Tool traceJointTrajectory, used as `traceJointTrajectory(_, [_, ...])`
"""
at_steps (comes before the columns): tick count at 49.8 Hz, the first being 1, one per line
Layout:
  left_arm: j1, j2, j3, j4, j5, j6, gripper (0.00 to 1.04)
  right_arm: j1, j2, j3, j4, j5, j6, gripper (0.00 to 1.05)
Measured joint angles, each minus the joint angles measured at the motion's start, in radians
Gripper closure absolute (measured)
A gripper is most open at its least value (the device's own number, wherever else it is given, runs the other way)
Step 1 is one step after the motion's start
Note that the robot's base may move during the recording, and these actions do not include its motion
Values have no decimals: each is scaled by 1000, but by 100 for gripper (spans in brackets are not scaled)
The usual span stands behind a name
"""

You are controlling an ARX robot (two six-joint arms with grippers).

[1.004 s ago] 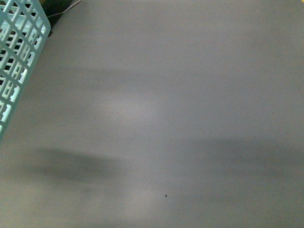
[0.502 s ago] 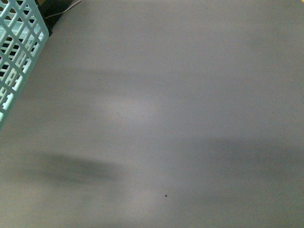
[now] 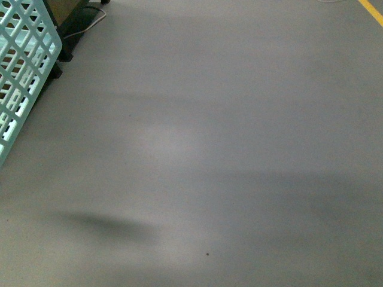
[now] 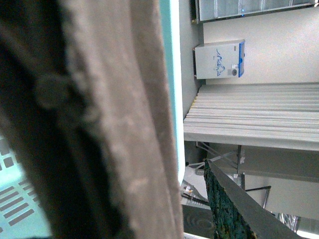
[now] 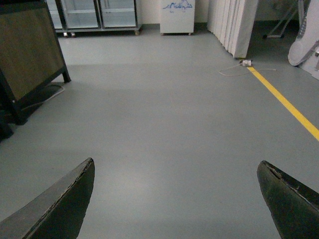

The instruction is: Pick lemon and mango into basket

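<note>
Front view, basket (image 3: 24, 72): teal slotted side at the left edge of the frame, only one corner showing, held up off the grey floor (image 3: 227, 149)
Front view, far edge: dark furniture foot (image 3: 75, 27) just behind the basket; yellow line (image 3: 372, 12) in the far right corner
Left wrist view, close-up: blurred brown band (image 4: 114, 124) fills much of the frame, with a teal strip of the basket right beside it and more slotted teal behind (wall or bottom, cannot tell)
Left wrist view, left end effector (image 4: 222, 199): one dark finger showing, its partner out of sight; apart or together, cannot tell
Left wrist view, background: white cabinet (image 4: 219, 59) with a blue marking, pale curtain (image 4: 249, 114) next to it
Right wrist view, right end effector (image 5: 175, 163): fingers spread wide, bare floor seen between them
Right wrist view, room: dark wood-panelled cabinet (image 5: 30, 50) to one side, the yellow line running along the other, a white cable (image 5: 234, 67) lying at the line's far end
</note>
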Motion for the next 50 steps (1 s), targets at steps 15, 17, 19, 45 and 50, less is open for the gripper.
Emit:
traceJointTrajectory(15, [0, 0, 0, 0, 0, -1, 76, 0, 0, 0, 0, 0, 0, 9])
traceJointTrajectory(17, [0, 0, 0, 0, 1, -1, 76, 0, 0, 0, 0, 0, 0, 9])
traceJointTrajectory(19, [0, 0, 0, 0, 0, -1, 76, 0, 0, 0, 0, -1, 0, 9])
traceJointTrajectory(45, [0, 0, 1, 0, 0, -2, 76, 0, 0, 0, 0, -1, -1, 9])
traceJointTrajectory(50, [0, 0, 1, 0, 0, -1, 76, 0, 0, 0, 0, 0, 0, 9])
